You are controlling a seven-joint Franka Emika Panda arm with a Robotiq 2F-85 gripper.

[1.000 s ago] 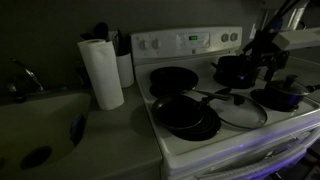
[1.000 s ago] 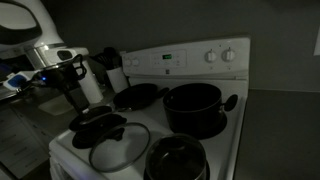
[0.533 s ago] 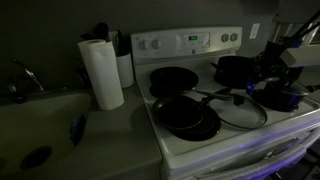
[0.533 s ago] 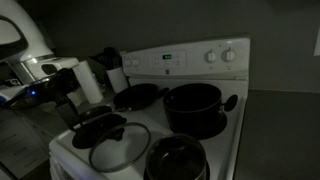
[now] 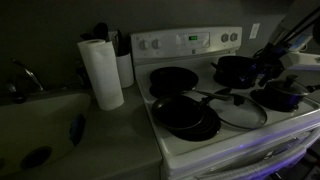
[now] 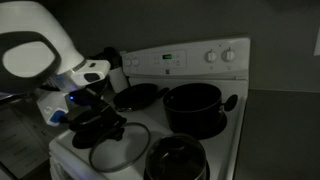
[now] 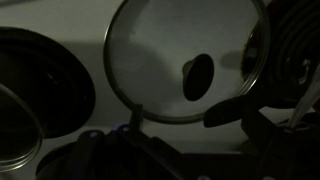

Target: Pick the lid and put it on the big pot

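— So, how far along is it, reading across the stove (image 6: pixel 190 62)?

— Barely begun, I'd say. In an exterior view the gripper (image 6: pixel 92 112) hangs over the stove's front corner, at the left of the frame. Its jaws are spread wide and hold nothing.

— And the lid?

— The lid (image 6: pixel 120 147) lies flat on the stove top near the front edge, just below the gripper. In the wrist view its knob (image 7: pixel 198 77) faces the camera, and nothing touches it.

— Further right?

— A smaller dark pot (image 6: pixel 176 160) sits at the stove's front edge. Then comes the big pot (image 6: pixel 193 106) on a back burner, uncovered.

— So what remains?

— Everything, by my reckoning. It has to drop onto the knob, close, lift, carry the lid across the stove and seat it on the big pot's rim.
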